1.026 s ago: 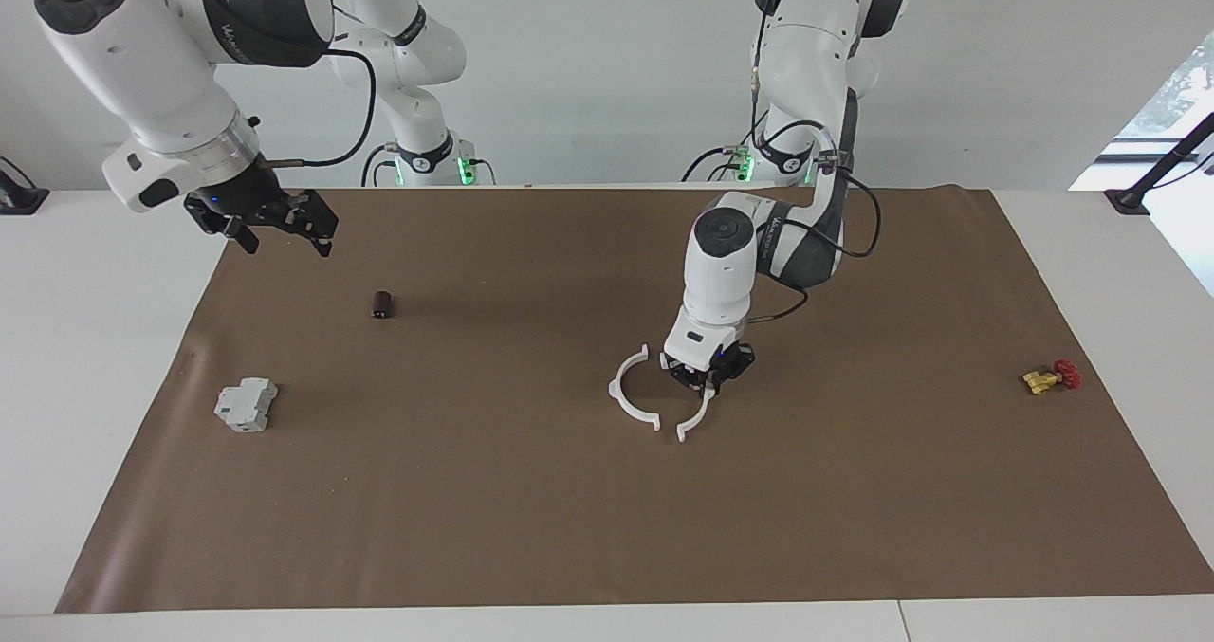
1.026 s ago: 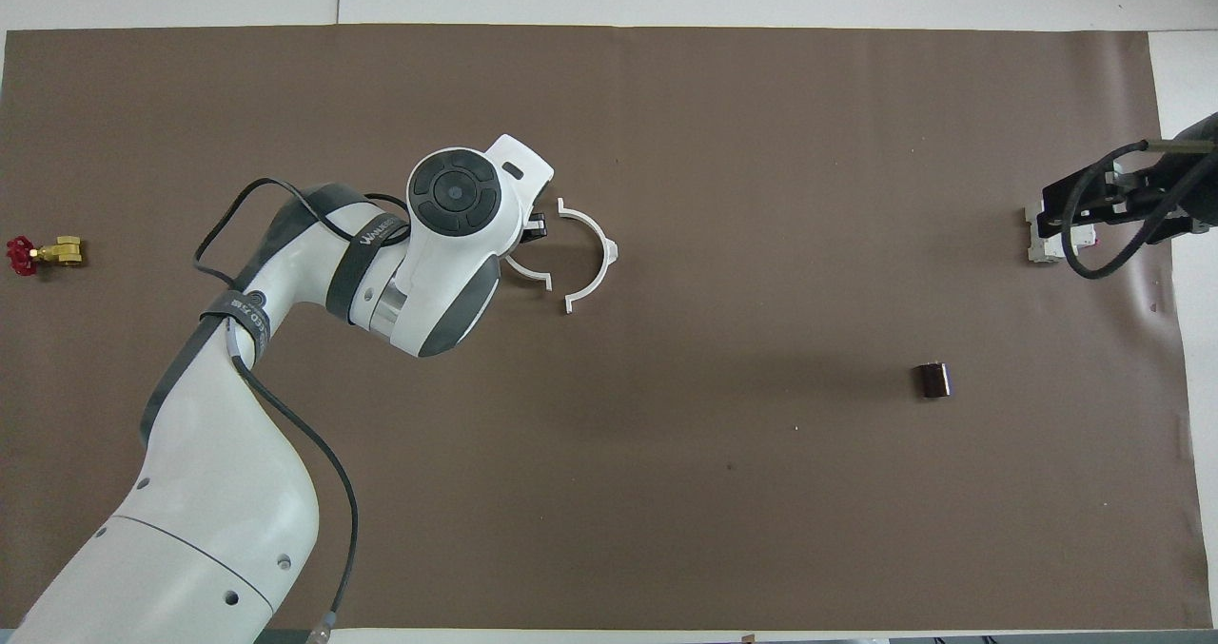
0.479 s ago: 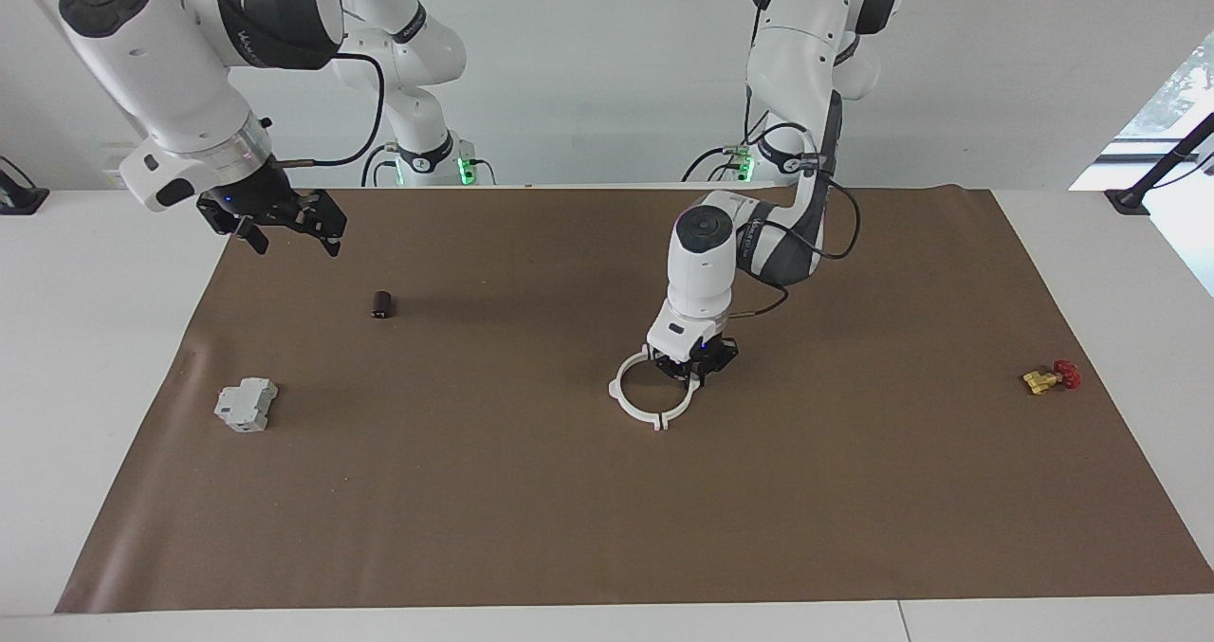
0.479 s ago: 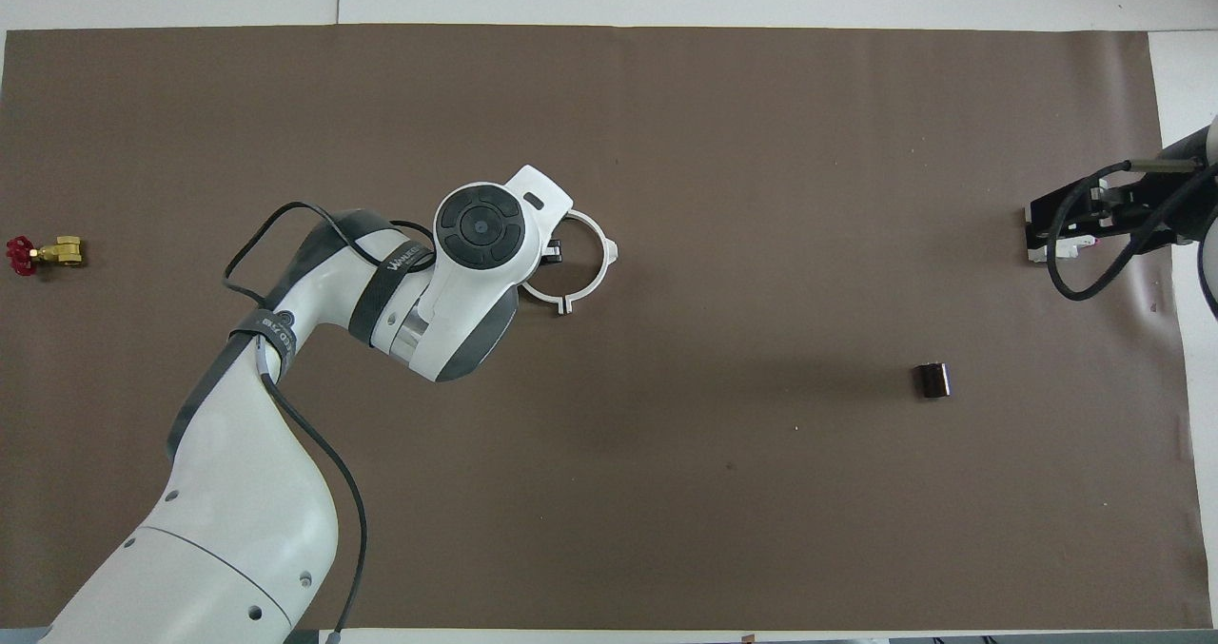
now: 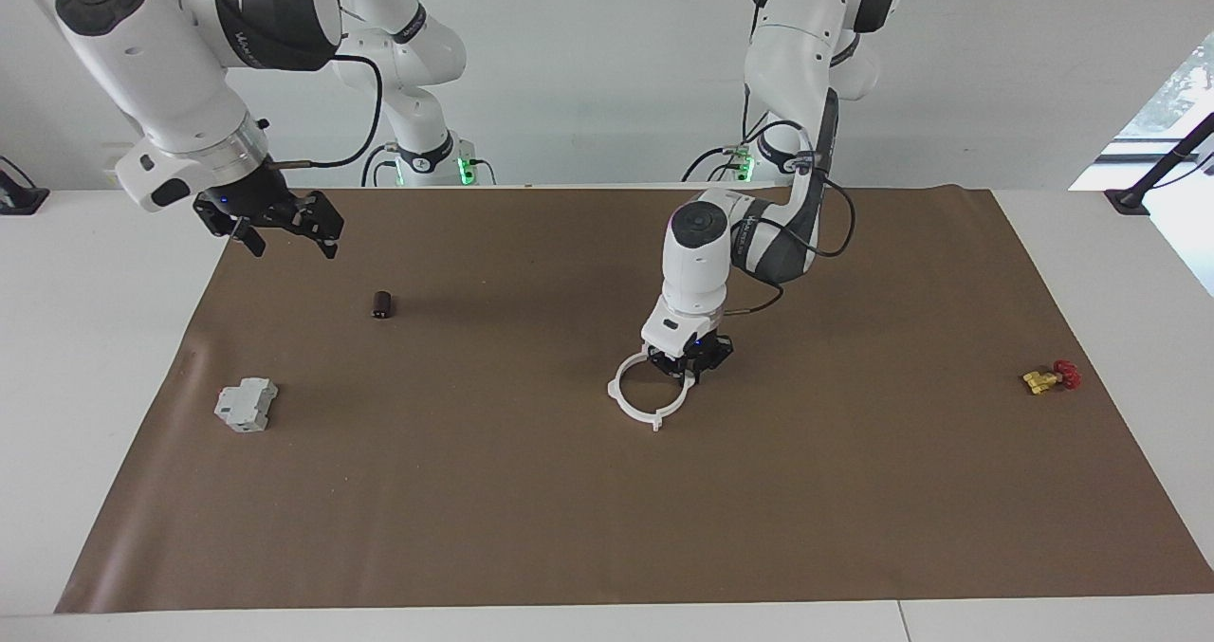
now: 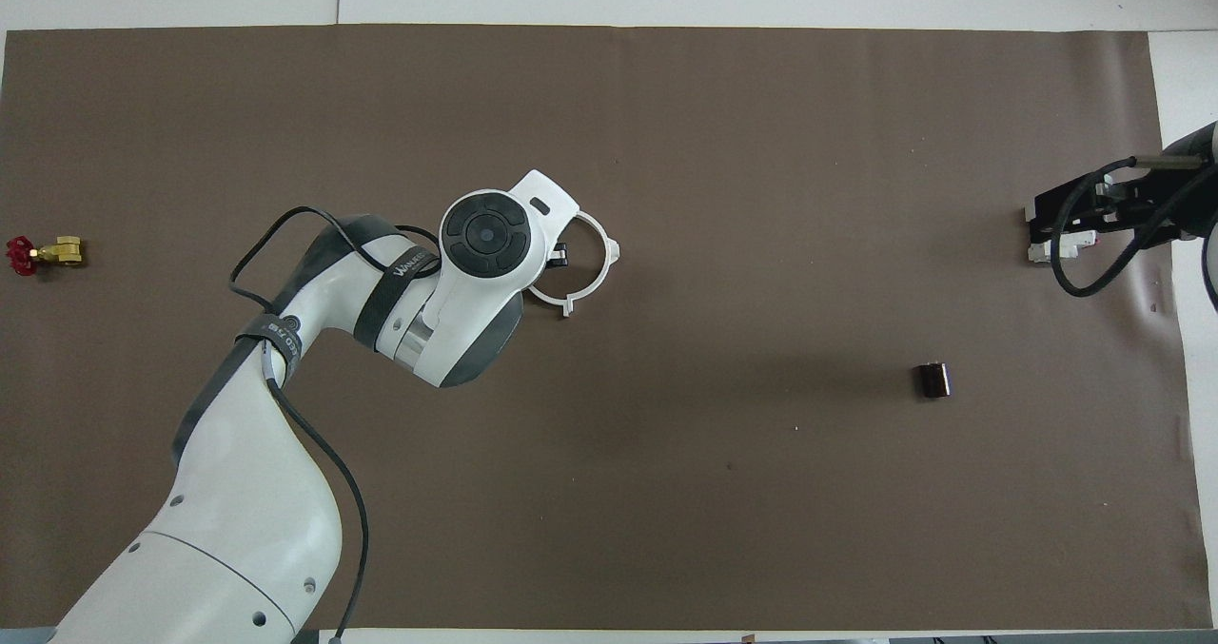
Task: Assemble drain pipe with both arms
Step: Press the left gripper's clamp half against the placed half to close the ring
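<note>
Now left pincer (image 5: 685,369) closed on mid-mat drain pipe (image 5: 635,401); right pincer (image 5: 280,227) open, aloft.

The ring (image 5: 647,394) near the middle of the frame is plain white. It lies on a flat brown mat (image 5: 607,528) over a white table (image 5: 85,339). The arms (image 5: 697,272) are white with dark grey joint caps and black cables. A small valve (image 5: 1048,377) at the right edge is yellow and red; a block (image 5: 246,404) at lower left is pale grey; a small cylinder (image 5: 381,303) is dark brown.
</note>
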